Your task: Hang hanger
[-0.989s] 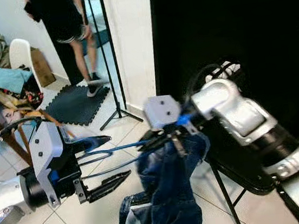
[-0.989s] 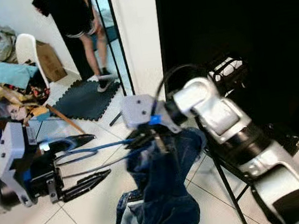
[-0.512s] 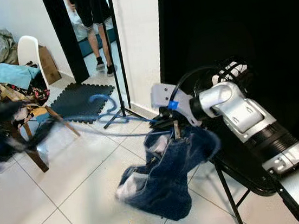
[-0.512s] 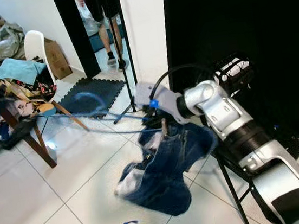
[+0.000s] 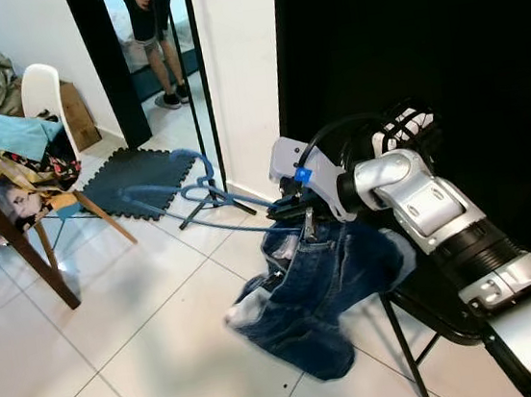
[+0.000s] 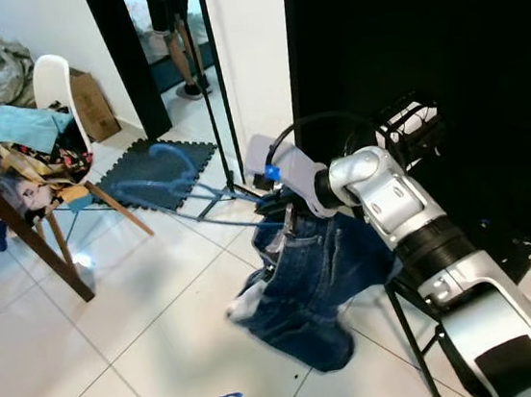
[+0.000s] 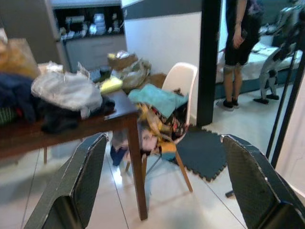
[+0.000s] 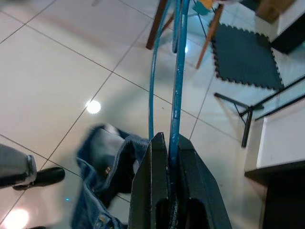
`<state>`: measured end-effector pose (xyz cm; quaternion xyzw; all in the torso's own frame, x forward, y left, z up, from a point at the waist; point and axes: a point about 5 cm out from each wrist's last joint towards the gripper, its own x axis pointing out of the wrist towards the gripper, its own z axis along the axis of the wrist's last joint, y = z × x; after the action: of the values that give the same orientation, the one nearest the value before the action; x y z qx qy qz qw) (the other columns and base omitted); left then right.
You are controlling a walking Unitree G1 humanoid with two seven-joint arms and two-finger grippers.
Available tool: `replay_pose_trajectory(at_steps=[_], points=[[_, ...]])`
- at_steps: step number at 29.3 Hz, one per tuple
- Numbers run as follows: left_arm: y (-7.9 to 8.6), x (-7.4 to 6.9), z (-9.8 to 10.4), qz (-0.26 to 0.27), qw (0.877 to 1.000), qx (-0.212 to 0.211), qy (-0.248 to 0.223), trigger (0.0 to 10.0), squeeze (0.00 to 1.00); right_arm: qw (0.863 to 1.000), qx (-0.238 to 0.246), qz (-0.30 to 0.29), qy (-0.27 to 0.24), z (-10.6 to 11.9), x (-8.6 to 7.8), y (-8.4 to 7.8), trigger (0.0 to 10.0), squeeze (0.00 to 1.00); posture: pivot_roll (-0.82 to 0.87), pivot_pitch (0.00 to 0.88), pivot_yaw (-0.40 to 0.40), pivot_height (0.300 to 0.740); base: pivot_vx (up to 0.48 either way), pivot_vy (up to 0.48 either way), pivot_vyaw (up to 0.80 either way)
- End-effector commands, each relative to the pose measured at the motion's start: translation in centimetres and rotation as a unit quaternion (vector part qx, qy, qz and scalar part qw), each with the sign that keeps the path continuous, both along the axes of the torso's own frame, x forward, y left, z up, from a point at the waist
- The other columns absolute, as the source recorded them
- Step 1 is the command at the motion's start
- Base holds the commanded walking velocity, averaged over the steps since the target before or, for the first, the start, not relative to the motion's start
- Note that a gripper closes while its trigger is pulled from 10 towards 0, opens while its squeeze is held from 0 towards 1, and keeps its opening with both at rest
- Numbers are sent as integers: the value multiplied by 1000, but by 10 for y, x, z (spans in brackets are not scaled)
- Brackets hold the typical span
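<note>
Right gripper [image 8: 169, 157] pinches the blue hanger [image 5: 209, 192], jeans [image 5: 320, 284] dangling, beside the rack [image 5: 196, 91]; left gripper [image 7: 167, 186] spread, empty; hanging not yet done.

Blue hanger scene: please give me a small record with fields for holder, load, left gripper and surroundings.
holder: right gripper, shut on the blue hanger, held out over the tiled floor
load: jeans clipped to the hanger, hanging in a bunch below the gripper
left gripper: left gripper open, nothing between its fingers, facing a wooden table piled with clothes
surroundings: white chair with clothes on it, dark foam mat, a person standing in the doorway
</note>
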<state>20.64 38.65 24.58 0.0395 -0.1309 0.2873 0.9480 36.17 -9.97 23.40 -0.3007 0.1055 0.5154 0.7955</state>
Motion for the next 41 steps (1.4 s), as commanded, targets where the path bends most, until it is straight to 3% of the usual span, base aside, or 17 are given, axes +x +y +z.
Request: replay_pose_trajectory(at_steps=[1,4,5,9,11,13,18,19,26,33,41], points=[[-2,-7,-8,33,999,-6,-2,10000,0,999,36,-26,-17,15,3,2,10000,0,-43,54,8,740,469,0,0],[-6,-10,-15,39,999,-8,5,10000,0,997,58,-42,-12,15,6,6,10000,0,-36,54,5,740,471,0,0],[-14,-8,-22,37,999,-9,12,10000,0,995,87,-57,-7,16,8,13,10000,0,-27,52,3,740,469,0,0],[-17,-5,-24,37,999,-10,12,10000,0,994,96,-59,-7,17,8,16,10000,0,-27,52,3,740,469,0,0],[-25,1,-25,28,1000,-4,14,10000,0,993,104,-50,-7,19,7,21,10000,0,-27,47,3,740,472,0,0],[-44,17,-28,10,1000,7,13,10000,0,994,107,-12,-13,21,-1,32,10000,0,-33,47,7,740,469,0,0],[-52,21,-30,5,1000,7,11,10000,0,994,106,3,-16,22,-5,36,10000,0,-33,46,6,740,469,0,0],[-59,25,-30,-1,1000,9,10,10000,0,995,98,21,-23,22,-9,38,10000,0,-30,44,5,740,469,0,794],[-63,25,-23,6,1000,27,2,10000,0,994,92,51,-33,26,-16,46,10000,0,-25,44,0,740,469,0,794],[-56,20,-7,20,998,60,-9,10000,0,994,96,29,-41,28,-11,48,10000,0,-12,42,-5,740,469,0,794],[-70,26,-1,-3,996,85,-16,10000,0,993,109,3,-43,29,-9,48,10000,0,-12,41,-2,740,469,0,700]])
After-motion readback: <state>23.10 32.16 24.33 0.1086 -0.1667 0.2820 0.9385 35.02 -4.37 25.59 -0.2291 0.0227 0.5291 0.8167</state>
